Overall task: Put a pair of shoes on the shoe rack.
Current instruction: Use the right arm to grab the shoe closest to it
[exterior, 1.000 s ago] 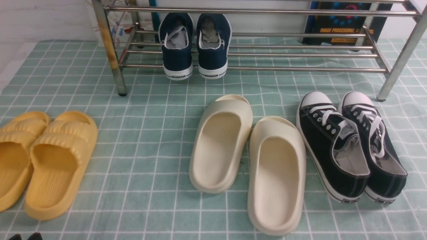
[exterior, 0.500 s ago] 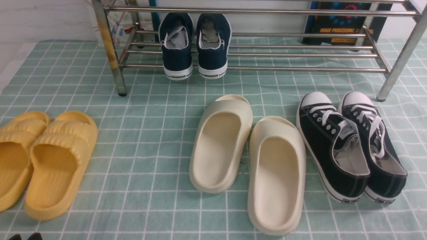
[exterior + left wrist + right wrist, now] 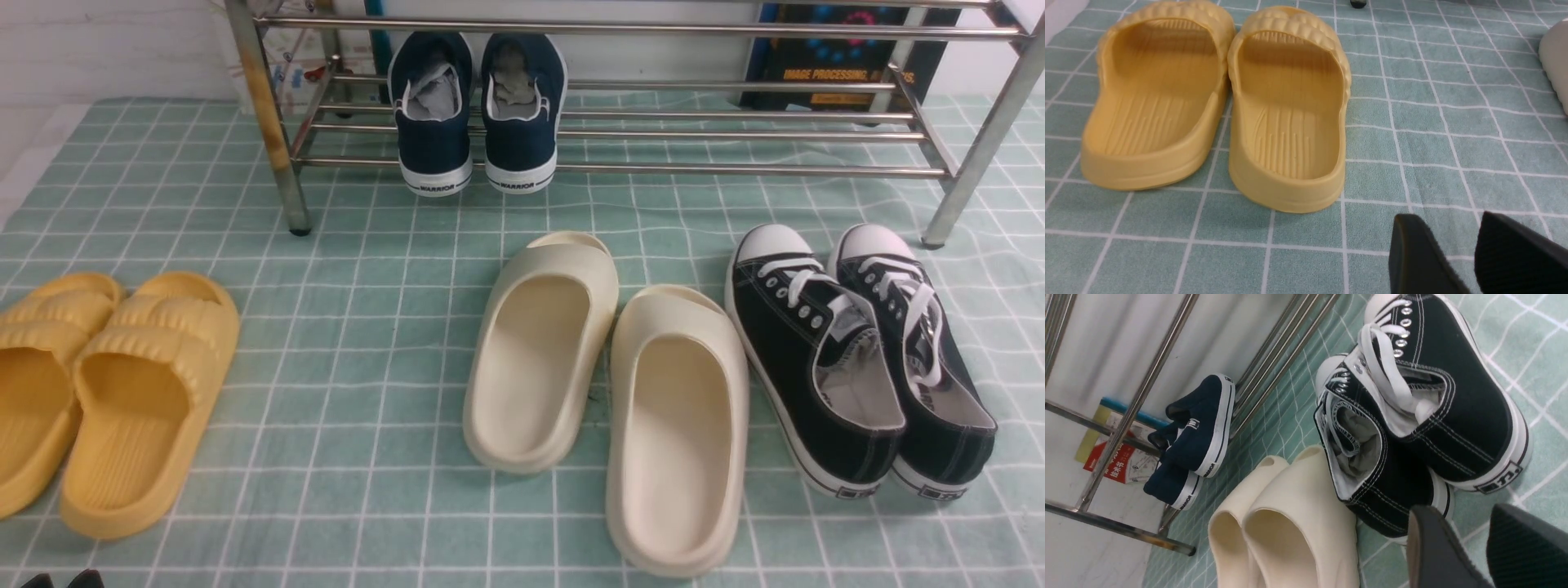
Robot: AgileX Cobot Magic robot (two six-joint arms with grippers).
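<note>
Laced sneakers (image 3: pixel 857 359) lie right of the middle slippers (image 3: pixel 669 327) — both before the rack (image 3: pixel 735 170) holding laceless sneakers (image 3: pixel 437 139).

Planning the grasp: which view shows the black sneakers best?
The front view: both black sneakers lie whole. The right wrist view shows them closer, from the heels, one toe cut off; the left wrist view shows neither.

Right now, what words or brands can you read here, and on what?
"WARRIOR": heel strip of both navy sneakers.
"IMAGE PROCESSING": dark book behind the shoe rack.
Heel patches of the black sneakers and the red booklet: too blurred to read.
</note>
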